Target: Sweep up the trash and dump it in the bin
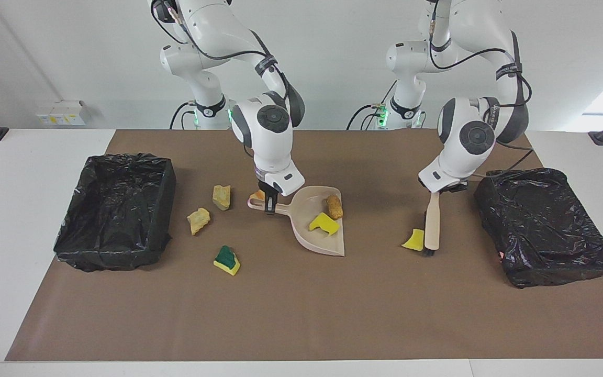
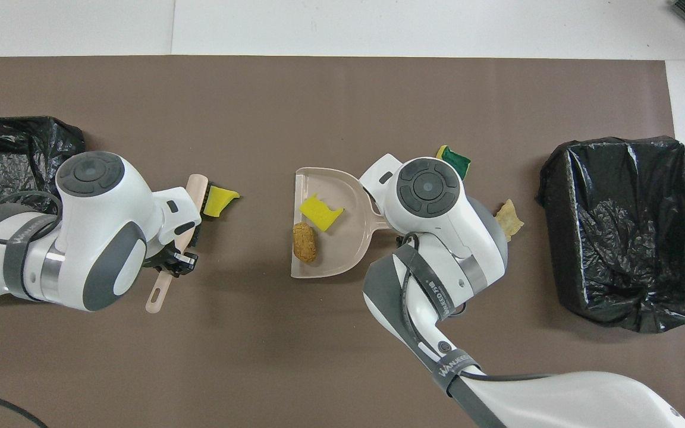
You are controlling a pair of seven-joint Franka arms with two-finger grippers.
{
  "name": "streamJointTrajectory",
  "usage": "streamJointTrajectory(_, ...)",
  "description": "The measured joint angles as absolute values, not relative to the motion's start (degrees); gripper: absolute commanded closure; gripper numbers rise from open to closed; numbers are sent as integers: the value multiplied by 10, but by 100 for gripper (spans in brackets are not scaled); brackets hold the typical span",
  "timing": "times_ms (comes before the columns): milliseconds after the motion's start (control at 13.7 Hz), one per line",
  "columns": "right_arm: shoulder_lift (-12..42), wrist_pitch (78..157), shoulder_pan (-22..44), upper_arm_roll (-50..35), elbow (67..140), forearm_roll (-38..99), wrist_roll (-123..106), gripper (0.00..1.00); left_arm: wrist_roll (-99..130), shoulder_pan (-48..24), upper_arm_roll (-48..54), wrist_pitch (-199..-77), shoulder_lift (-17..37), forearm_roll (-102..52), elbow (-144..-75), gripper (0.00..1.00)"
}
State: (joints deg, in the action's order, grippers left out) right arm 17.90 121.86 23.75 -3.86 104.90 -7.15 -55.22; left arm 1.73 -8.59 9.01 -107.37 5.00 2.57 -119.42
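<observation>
Clock directions here are read with twelve pointing away from the robots.

The left jaws are clamped shut on the handle of the brush [image 1: 431, 222]. Its bristles are down on the worktop [image 1: 301, 314], just at nine o'clock of a loose yellow sponge chunk [image 1: 414, 241] and seemingly touching it. The right jaws are closed tight on the handle of the dustpan [image 1: 306, 233], which lies flat with its open mouth facing nine o'clock. A yellow chunk [image 1: 324, 223] and a bread lump [image 1: 334, 207] already sit inside it.

The step in hand looks like pushing the loose chunk toward three o'clock into the pan:
- Keep the bristles low and pressed lightly, so the light sponge slides rather than hops over them.
- Steer straight at the middle of the mouth, since the chunk is well apart from it and could roll off the brush's end.
- The right arm should press the pan's lip onto the worktop so the piece rides up, not under.
- Stop short of knocking the two pieces already aboard.

Four scraps remain at the handle end:
- an orange lump [image 1: 256, 196] beside the right jaws;
- two tan lumps [image 1: 221, 197] [image 1: 198, 220] toward three o'clock;
- a green-topped sponge [image 1: 226, 259] at about two o'clock.

The open bin [image 1: 115, 209] lies further toward three o'clock.
</observation>
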Motion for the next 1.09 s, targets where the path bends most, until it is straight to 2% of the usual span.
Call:
streamJointTrajectory(728,179,1219,238,-39,1049,-72,-552,100,142,-229,92,-1077,31,-57,-1202,100)
streamJointTrajectory(1092,179,1219,238,-39,1049,-72,-552,100,159,-267,92,-1095,27,-72,-1203,100)
